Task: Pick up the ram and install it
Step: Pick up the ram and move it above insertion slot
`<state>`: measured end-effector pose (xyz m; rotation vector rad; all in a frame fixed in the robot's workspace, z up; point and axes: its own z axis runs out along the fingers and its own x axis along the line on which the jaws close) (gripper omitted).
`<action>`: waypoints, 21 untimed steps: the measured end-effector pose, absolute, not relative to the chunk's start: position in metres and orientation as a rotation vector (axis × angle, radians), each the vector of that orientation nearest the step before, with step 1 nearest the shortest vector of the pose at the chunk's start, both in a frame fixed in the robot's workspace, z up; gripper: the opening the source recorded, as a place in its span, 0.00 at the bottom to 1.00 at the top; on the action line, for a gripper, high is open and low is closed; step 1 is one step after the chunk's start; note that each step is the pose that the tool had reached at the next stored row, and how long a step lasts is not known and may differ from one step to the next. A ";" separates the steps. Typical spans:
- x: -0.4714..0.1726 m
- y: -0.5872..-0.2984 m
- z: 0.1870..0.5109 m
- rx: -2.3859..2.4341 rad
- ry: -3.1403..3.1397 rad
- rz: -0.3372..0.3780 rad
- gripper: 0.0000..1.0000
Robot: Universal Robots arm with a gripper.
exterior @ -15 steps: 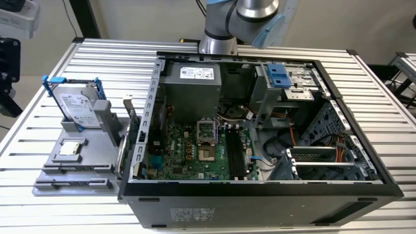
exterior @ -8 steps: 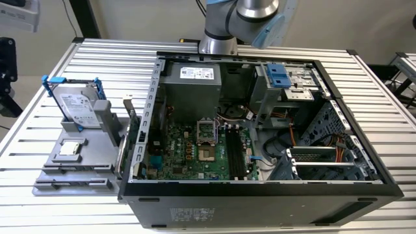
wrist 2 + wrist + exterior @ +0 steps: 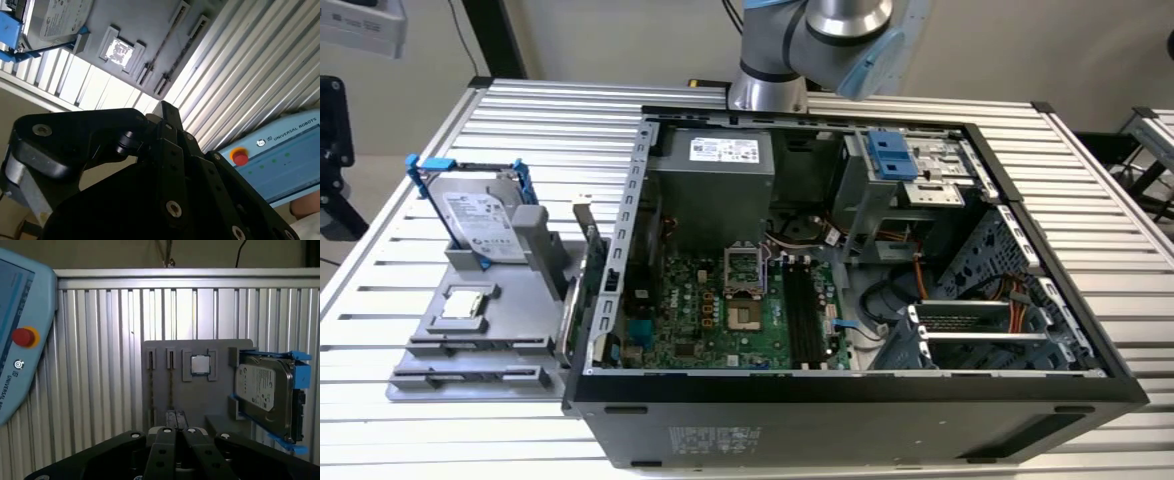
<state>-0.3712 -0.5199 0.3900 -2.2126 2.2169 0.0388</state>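
Observation:
The ram does not stand out as a separate stick in any view. In both wrist views my gripper (image 3: 175,414) (image 3: 165,106) is held high and well apart from the grey parts holder (image 3: 220,347) (image 3: 145,20), fingers pressed together with nothing between them. The holder's two long narrow slots (image 3: 161,385) (image 3: 167,50) appear as thin dark grooves. In the exterior view the arm (image 3: 814,40) rises behind the open computer case (image 3: 854,400), and long black memory slots (image 3: 807,310) run along the green motherboard; what sits in them cannot be made out.
On the holder a silver hard drive in a blue frame (image 3: 487,220) (image 3: 265,392) stands upright, with a small square processor chip (image 3: 464,303) (image 3: 200,365) next to it. A teach pendant with a red button (image 3: 22,337) (image 3: 240,157) lies on the ribbed metal table (image 3: 1121,250).

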 end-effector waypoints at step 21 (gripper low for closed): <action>-0.368 -0.520 0.390 -2.297 2.131 0.039 0.00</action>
